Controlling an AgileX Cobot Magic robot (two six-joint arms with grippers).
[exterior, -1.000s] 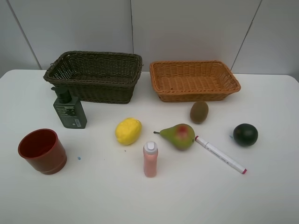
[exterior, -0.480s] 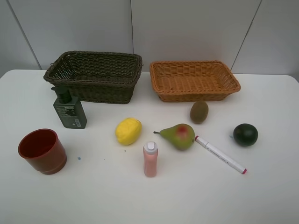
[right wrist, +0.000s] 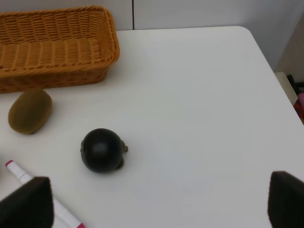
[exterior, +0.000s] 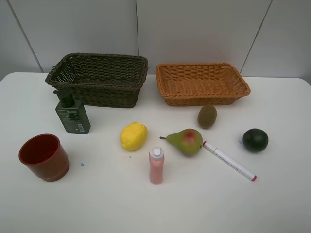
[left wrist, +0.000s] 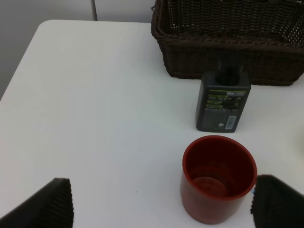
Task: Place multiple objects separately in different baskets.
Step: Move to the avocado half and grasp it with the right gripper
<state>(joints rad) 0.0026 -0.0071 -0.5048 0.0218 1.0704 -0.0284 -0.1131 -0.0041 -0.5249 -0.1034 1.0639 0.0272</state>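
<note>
Two wicker baskets sit side by side at the back of the white bench [exterior: 97, 204]. The dark brown basket [exterior: 104, 96] is on the left and deeper; the orange-tan basket [exterior: 204, 99] is on the right and shallower. They stand near each other but apart.

All eight objects rest on the bench in front of the baskets.
- Red cup [exterior: 44, 158]: upright, front left, well apart from the rest.
- Dark green pump bottle [exterior: 73, 116]: upright, just in front of the dark basket's left end.
- Green-red pear [exterior: 186, 141]: on its side near the middle, stem toward the yellow lemon [exterior: 133, 136] to its left.
- Pink white-capped bottle [exterior: 156, 167]: upright, in front of the gap between lemon and pear.
- White marker [exterior: 229, 161]: lying at a slant, one end just beside the pear.
- Dark green round fruit [exterior: 255, 140]: far right, alone.
- Brown kiwi [exterior: 207, 116]: just in front of the orange-tan basket.

Left pincer [left wrist: 164, 204]: fingers spread wide, holding nothing, with the cup between and beyond the tips. Right pincer [right wrist: 156, 202]: also wide and empty, above bare bench near the round fruit.
</note>
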